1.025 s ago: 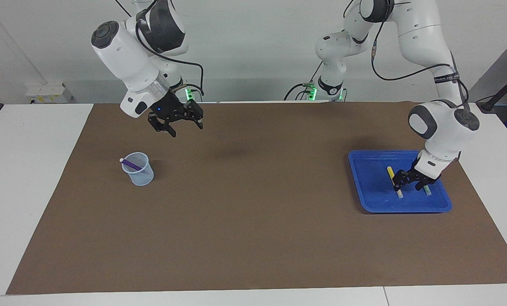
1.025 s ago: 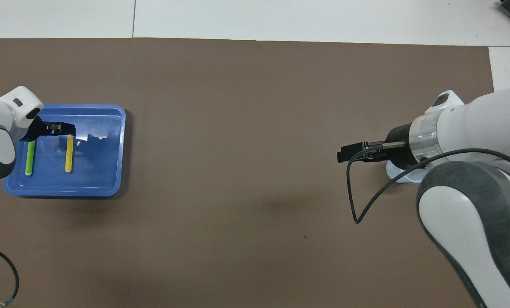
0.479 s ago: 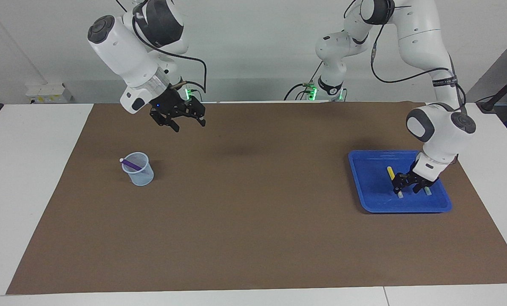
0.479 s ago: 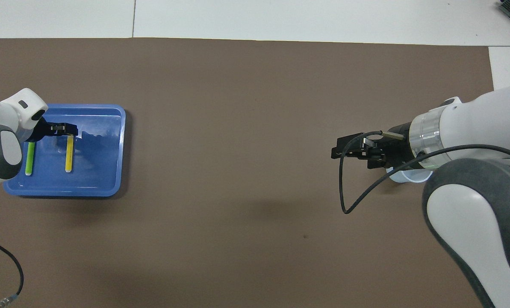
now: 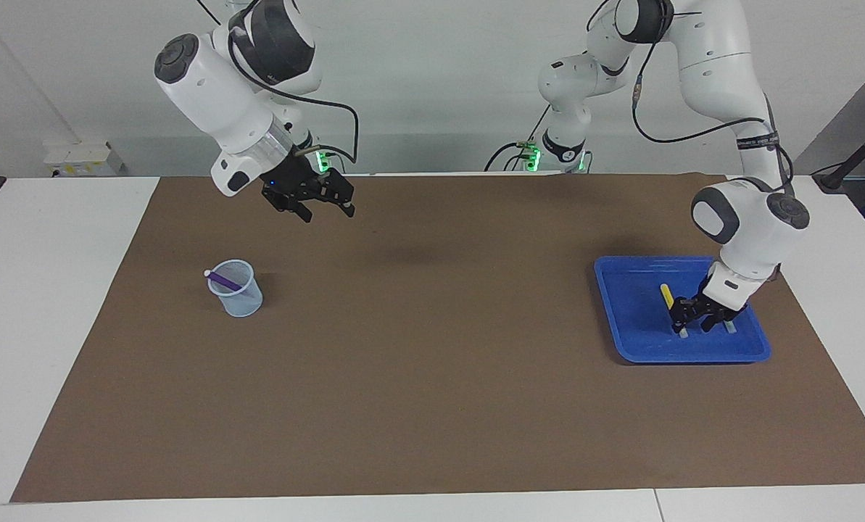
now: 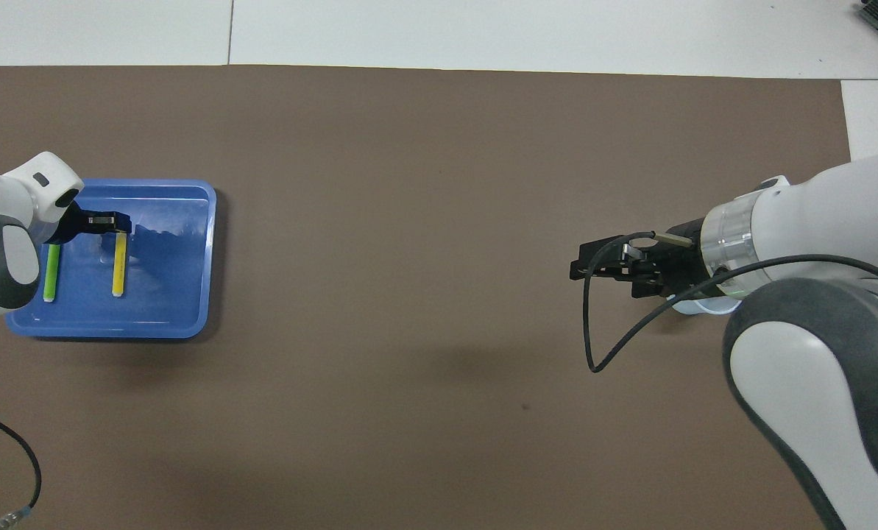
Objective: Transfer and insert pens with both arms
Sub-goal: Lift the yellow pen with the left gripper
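Observation:
A blue tray (image 5: pixel 621 304) (image 6: pixel 207 294) at the left arm's end holds the yellow pen (image 5: pixel 665 293) (image 6: pixel 118 269) and the green pen (image 6: pixel 52 272), lying side by side. My left gripper (image 5: pixel 695 324) (image 6: pixel 107 221) is low in the tray, over the end of the yellow pen that is farther from the robots. The purple pen (image 5: pixel 222 278) leans in a clear cup (image 5: pixel 240 299) at the right arm's end. My right gripper (image 5: pixel 327 214) (image 6: pixel 593 269) hangs open and empty over the mat beside the cup, which the right arm mostly hides in the overhead view.
A brown mat (image 5: pixel 432 377) covers most of the white table. A black cable (image 6: pixel 12 456) hangs from the left arm. Another cable loops under the right wrist.
The left gripper sank lower into the tray onto the yellow pen and its jaws narrowed. The right gripper rose a little and drifted toward the table's middle, staying open.

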Tool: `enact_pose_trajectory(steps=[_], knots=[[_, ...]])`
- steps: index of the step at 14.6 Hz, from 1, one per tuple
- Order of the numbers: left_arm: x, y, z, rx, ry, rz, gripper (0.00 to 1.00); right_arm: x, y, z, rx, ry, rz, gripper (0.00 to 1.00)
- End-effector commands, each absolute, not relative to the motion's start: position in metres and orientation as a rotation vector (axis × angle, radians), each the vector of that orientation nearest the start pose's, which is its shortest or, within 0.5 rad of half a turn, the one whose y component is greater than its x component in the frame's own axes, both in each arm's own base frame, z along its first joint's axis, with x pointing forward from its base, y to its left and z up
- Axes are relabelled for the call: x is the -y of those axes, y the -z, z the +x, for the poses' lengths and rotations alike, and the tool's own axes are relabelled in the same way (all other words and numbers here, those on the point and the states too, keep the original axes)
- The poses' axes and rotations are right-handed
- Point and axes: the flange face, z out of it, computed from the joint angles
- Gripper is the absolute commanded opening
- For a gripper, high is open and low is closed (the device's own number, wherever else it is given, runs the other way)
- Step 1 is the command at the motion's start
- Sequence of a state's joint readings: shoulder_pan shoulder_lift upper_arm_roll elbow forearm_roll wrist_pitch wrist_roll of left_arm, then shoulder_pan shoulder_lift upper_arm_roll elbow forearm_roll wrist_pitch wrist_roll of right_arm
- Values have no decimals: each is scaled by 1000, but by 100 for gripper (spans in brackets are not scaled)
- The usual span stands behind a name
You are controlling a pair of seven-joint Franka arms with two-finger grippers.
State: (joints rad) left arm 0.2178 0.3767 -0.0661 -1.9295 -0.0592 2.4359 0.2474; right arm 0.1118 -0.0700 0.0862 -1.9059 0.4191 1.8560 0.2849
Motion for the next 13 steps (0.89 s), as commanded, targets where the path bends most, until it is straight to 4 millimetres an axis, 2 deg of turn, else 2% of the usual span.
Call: enact_pose_trajectory(steps=[1, 2, 4, 6, 8, 10, 13], knots=[[-97, -304, 625, -74, 232, -3153, 56, -139, -534, 517, -305, -121, -2711, 100], [-97, -304, 625, -74, 232, -3153, 53, -138, -527, 515, -309, -136, -2715, 100], [-95, -303, 625, -77, 229, -3154, 40, -139, -516, 512, -300, -165, -2721, 100], [-90, -301, 625, -86, 222, -3156, 38, -143, -515, 511, -292, -167, -2724, 100], [-88, -301, 624, -91, 222, -3155, 38, -156, -515, 506, -265, -183, -2727, 100], [-87, -301, 624, -91, 220, -3156, 36, -153, -515, 503, -267, -206, -2730, 100], [-86, -300, 624, -94, 217, -3157, 25, -147, -514, 502, -265, -228, -2734, 100]])
